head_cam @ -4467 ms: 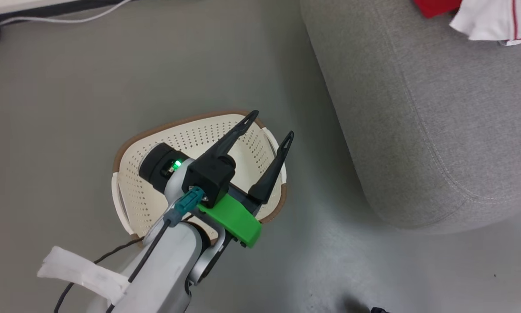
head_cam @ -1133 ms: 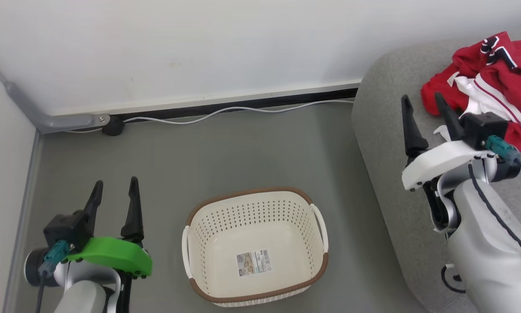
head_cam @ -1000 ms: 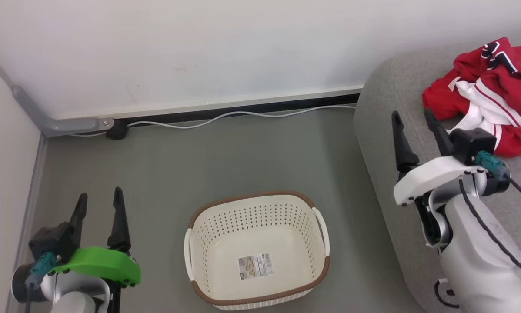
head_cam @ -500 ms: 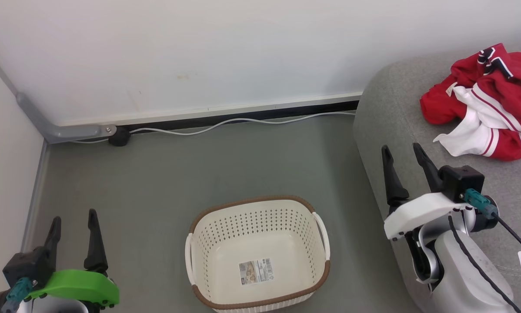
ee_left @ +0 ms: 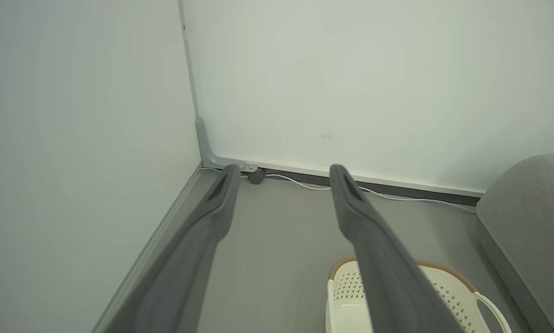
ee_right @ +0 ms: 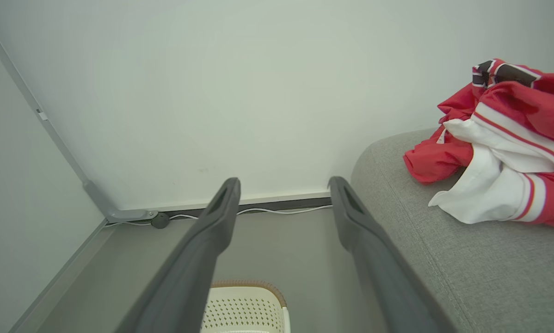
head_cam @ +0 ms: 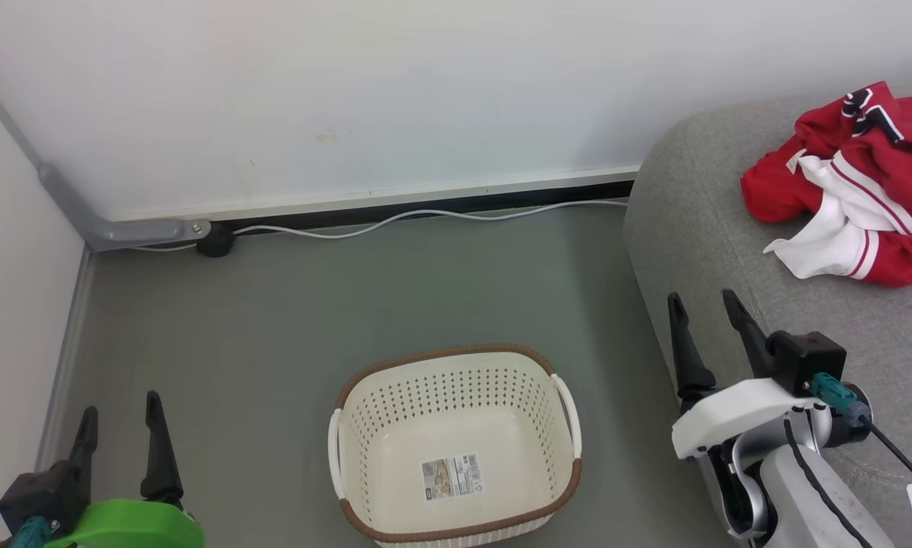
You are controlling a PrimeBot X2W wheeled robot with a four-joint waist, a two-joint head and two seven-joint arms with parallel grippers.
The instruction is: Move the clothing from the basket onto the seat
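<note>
The cream-white perforated plastic laundry basket [head_cam: 456, 384] with a brown woven-look rim stood on the grey floor [head_cam: 273, 320] at the lower centre of the head view. Its pale bottom lay bare, with a barcode label [head_cam: 451, 478] stuck on it.

The red sports clothing [head_cam: 859, 183], with white panels and red-striped white trim, lay in 1 crumpled heap on the large grey fabric sofa [head_cam: 699, 221] at the upper right of the frame, well apart from the basket.

The left gripper [head_cam: 119, 409], on a green mount, sat in the lower left corner. Its 2 long dark fingers were spread wide with nothing between them. In the left wrist view the basket's rim showed at the lower right. The right gripper [head_cam: 702, 298], on a white mount, sat at the lower right over the sofa's rounded edge. Its 2 fingers were also spread wide and held nothing, near the heap but apart from it.

A thin white cable [head_cam: 425, 217] ran along the foot of the white wall [head_cam: 425, 91].

Compared with 0.5 s before, both grippers sat lower in the frame, while the basket, sofa and heap kept almost the same places. Compared with 1.1 s before, the right gripper's fingers no longer overlapped the heap's edge in the head view. The picture from 4.5 s before looked steeply down, with the left gripper over the basket. The whole picture had shifted since then, so the camera had moved.
</note>
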